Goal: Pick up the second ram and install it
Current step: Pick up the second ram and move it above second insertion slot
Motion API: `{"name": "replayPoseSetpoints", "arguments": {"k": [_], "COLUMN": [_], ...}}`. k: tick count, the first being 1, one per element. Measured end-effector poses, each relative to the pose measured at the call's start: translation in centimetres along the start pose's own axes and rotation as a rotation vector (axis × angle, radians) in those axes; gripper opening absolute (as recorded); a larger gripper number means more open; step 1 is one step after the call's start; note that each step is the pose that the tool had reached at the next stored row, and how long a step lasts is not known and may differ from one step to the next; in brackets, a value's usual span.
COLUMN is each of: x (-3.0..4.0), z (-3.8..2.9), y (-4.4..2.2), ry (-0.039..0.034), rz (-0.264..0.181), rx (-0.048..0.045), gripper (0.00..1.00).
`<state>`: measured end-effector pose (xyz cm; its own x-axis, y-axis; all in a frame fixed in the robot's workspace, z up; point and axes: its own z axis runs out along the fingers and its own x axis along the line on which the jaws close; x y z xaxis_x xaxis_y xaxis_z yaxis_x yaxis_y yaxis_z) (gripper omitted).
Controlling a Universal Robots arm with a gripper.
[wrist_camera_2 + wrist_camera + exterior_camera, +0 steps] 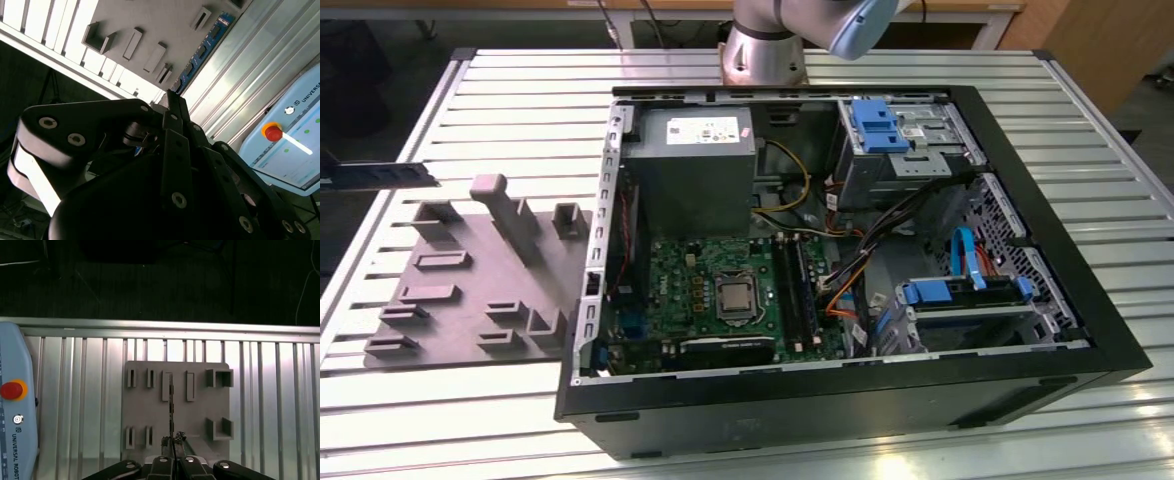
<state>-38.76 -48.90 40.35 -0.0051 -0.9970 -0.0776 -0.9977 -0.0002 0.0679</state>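
The gripper (172, 442) (172, 97) is closed tight on one end of the second ram (171, 405) (202, 50), which sticks straight out from the fingertips. In the first wrist view the stick is seen edge-on over the grey fixture plate (200, 410). In the exterior view it (387, 177) hangs at the left edge, well apart from the open computer case (854, 400) on the slatted table (520, 90)
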Motion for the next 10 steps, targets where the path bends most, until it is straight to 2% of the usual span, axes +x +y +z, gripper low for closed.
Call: {"name": "replayPoseSetpoints", "arguments": {"k": [10], "x": [-0.01], "z": [-0.08], "y": [-1.3], "ry": [-0.0001], "rz": [0.0], "rx": [0.0], "gripper": [0.12]}}
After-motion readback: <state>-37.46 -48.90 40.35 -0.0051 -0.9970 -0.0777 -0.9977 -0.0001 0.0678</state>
